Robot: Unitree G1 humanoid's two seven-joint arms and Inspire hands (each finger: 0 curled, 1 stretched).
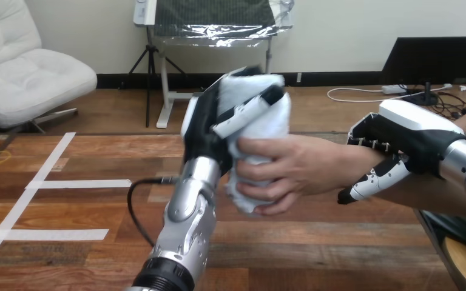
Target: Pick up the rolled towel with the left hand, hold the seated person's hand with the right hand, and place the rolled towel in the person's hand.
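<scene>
Two hands on the towel (pixel 274 127) at once: robot's left hand (pixel 203 130) and the person's hand (pixel 291 173). Towel is up in the air at mid view, roughly upright, resting on nothing. Left hand wraps it from the left, fingers (pixel 249 112) curled across the upper half, so clamped on the towel. The grip sits high, which leaves the lower half free to be taken. Person's hand comes in from the right, fingers closed round that lower half, just under the robot's fingers. Right hand (pixel 409 130) sits on the person's wrist (pixel 346 160), fingers curled over the top and thumb (pixel 373 182) beneath, so clamped on the wrist — likely to steady the arm and keep the palm put while the towel goes in. Left arm (pixel 185 224) rises steeply from the bottom edge, carrying the towel across so the person need not reach. Judgement: handover step, nearly done — towel is in the person's hand but the left hand has not yet let go. Next move would call for opening the left fingers without dragging the towel out. Risk is the roll loosening or slipping if the person's grip is weak.
</scene>
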